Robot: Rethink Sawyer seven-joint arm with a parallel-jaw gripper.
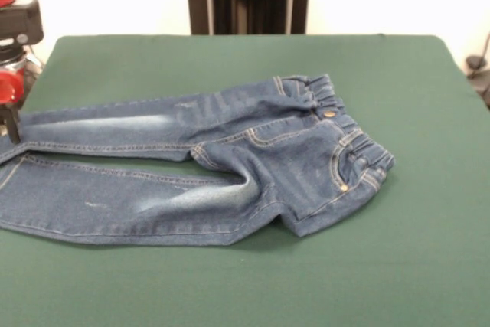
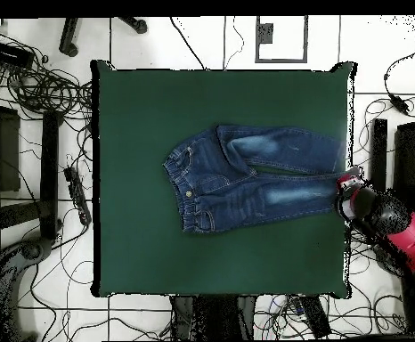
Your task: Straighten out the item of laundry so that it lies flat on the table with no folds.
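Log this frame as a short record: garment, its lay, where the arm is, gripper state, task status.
garment: blue denim jeans on the green table
lay: legs run toward the table edge where the arm stands; waistband gathered; a fold bulges at the crotch, so not fully flat
arm: red and black arm at the table edge, by the leg ends
gripper: gripper at the upper leg's cuff; open or shut cannot be told
task status: not finished

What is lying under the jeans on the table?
Around the jeans only the green table top shows, so they appear to rest directly on it. The cloth covers everything beneath it, so anything hidden there cannot be seen. Nothing lies on top of them.
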